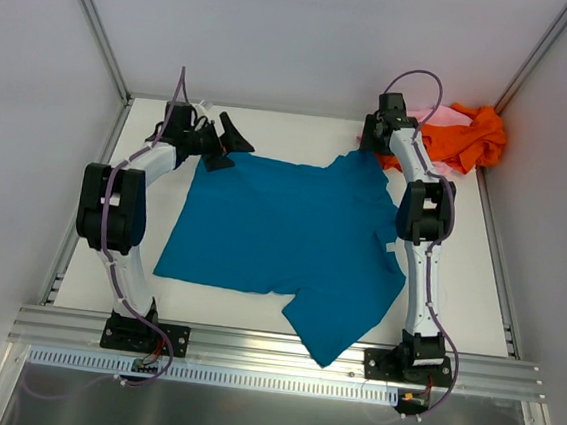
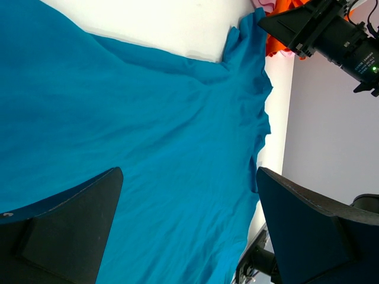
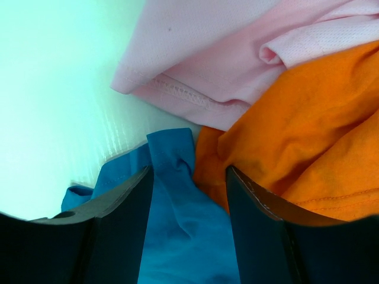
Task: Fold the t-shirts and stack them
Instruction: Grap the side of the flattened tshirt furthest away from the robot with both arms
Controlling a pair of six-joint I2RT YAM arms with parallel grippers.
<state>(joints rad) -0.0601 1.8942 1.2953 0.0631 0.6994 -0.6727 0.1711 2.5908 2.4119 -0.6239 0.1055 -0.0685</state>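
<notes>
Right gripper (image 3: 189,173) — astride teal-blue t-shirt (image 3: 177,236) corner

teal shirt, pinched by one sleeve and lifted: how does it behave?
Probably very floppy: the teal shirt lies flat with soft creases, and its sleeve bunches into folds. Lifted at one point it would likely hang and drag, not hold shape. Pushed, it would likely wrinkle rather than slide whole.

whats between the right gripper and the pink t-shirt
In the right wrist view, a sleeve of the teal t-shirt pokes up between the fingers of the right gripper. Beyond it, only a thin strip of bare table lies before the pink t-shirt.
</notes>
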